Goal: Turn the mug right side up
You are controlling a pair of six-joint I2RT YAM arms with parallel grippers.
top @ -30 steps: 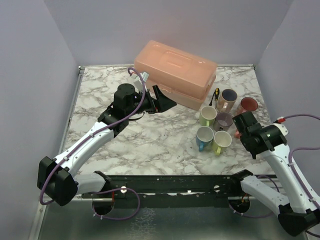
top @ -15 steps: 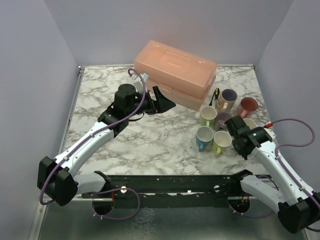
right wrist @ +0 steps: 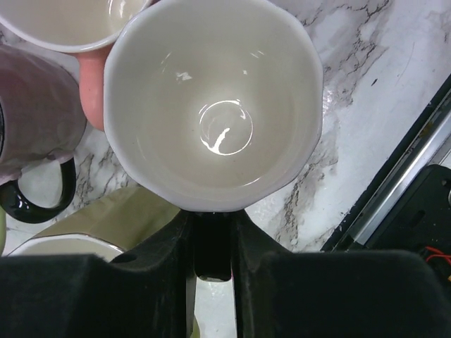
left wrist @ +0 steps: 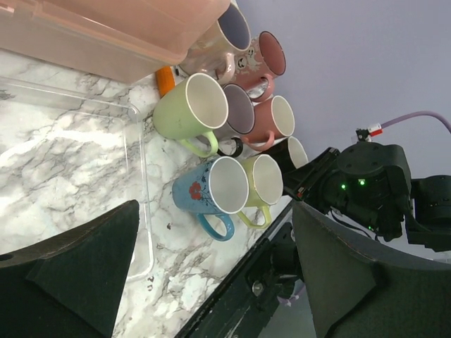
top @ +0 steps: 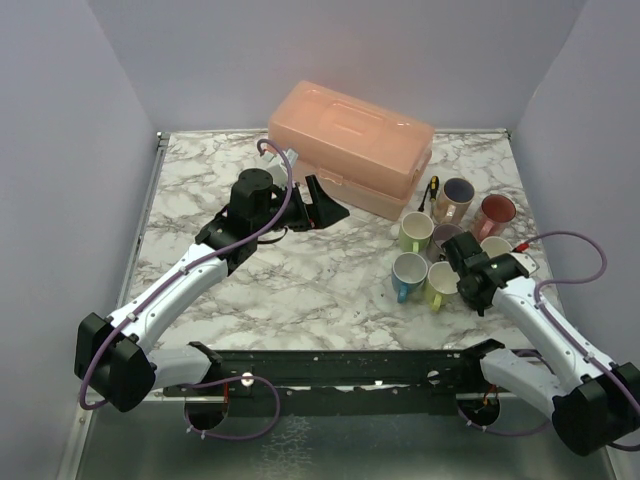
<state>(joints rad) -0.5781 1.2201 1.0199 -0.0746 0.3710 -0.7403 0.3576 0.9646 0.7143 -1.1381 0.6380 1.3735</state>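
On the left, your left arm reaches across the marble table (top: 200, 190) toward the big peach box (top: 350, 145). Your left pincer (top: 330, 205) hangs just in front of the box. Its two fingers are wide apart and nothing is between them. From its own camera you can see a clear plastic tray (left wrist: 137, 162) lying on the table beside the box.

Move to the right and you come to a bunch of mugs standing close together with their mouths up. In front are a blue mug (top: 408, 270) and a yellow-green mug (top: 441, 283). Behind those are a light green mug (top: 415, 232) and a purple mug (top: 447, 238) with a black handle. At the back stand a tan mug (top: 456, 198) and a red mug (top: 494, 211). A small orange and black tool (top: 431, 190) lies between the box and the tan mug.

At the right end of the bunch is a black mug with a white inside (top: 496, 246), just in front of a pink mug and close to the purple and yellow-green ones. Its mouth faces up, and your right wrist camera looks straight down into it. You cannot tell if it rests on the table. Your right pincer (right wrist: 211, 232) is squeezed together on the near side of this mug, on a thin dark part that looks like its handle.
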